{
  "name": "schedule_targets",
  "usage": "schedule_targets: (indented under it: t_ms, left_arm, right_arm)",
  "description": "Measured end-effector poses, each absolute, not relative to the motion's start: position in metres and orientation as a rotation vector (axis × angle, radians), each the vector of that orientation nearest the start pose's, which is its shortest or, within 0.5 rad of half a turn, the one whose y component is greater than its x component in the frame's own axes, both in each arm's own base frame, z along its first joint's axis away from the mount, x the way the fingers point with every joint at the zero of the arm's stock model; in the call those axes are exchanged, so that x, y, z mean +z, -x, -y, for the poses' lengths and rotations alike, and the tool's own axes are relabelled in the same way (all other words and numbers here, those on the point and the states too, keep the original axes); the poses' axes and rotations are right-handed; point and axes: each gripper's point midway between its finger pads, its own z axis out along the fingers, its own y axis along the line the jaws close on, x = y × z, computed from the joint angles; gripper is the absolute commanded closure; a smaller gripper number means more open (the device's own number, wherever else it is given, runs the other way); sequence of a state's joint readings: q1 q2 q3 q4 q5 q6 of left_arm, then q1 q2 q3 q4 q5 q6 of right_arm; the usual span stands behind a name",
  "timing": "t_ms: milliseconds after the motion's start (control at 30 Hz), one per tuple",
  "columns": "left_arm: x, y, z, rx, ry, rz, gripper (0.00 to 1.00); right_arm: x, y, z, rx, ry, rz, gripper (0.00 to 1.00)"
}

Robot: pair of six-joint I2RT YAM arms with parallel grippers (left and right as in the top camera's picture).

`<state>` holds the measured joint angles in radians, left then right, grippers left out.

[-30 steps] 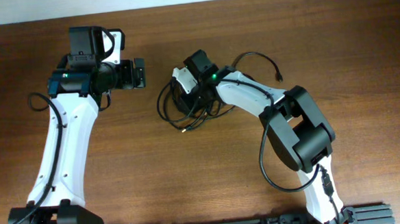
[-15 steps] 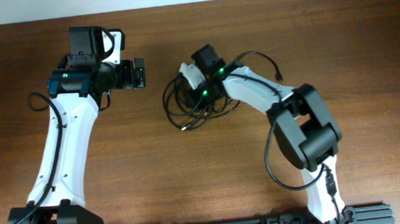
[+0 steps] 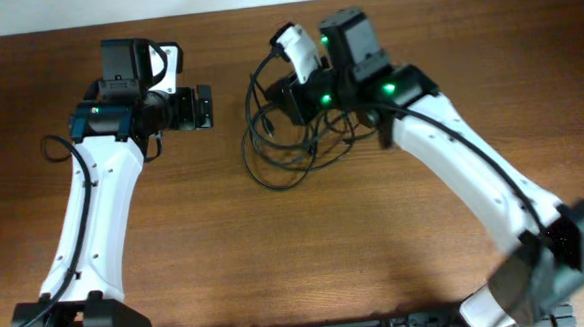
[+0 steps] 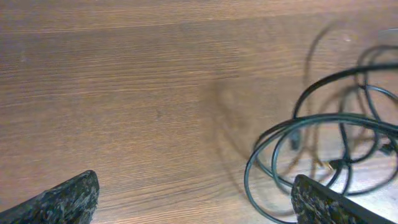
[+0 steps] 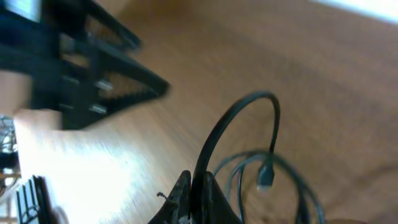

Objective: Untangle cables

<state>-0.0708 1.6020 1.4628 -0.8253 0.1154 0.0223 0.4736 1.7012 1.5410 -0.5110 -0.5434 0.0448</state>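
One black strand of the thin black cord bundle is being pinched by the right gripper, fingers pressed together (small plug end dangling). Vs. a sec ago, the bundle is being pulled taller & stretched, just beside the left gripper, which is being held spread, empty. Probably separation is only being started: loops are still being left crossed over the brown wooden table.

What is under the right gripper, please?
Loops of the black cables lie on the table below it. The right gripper is shut on one cable. From overhead, the arm covers part of the tangle.
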Motion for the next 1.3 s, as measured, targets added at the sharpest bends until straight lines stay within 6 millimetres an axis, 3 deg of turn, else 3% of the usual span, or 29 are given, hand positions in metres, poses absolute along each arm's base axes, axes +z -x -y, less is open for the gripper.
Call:
schedule_targets:
  t_ms: [100,200,733,1100,1300]
  left_arm:
    - [0.203,-0.415,0.058,-0.224,-0.211,-2.521,0.01]
    - [0.204,-0.414,0.064,-0.262,-0.251,-2.514,0.01]
    - [0.206,-0.382,0.109,-0.516,-0.759,-2.406,0.01]
    - [0.218,-0.364,0.152,-0.597,-1.205,-2.103,0.01]
    - [0.224,-0.364,0.18,-0.57,-1.344,-1.949,0.01]
  right_arm:
    - [0.289,-0.376,-0.293,0.882,0.778,-2.063,0.96]
    - [0.309,-0.37,-0.289,0.88,0.778,-2.018,0.96]
    - [0.367,-0.359,-0.279,0.843,0.752,-1.848,0.96]
    - [0.448,-0.334,-0.268,0.919,0.663,-1.655,0.96]
    - [0.473,-0.316,-0.27,1.019,0.66,-1.592,0.96]
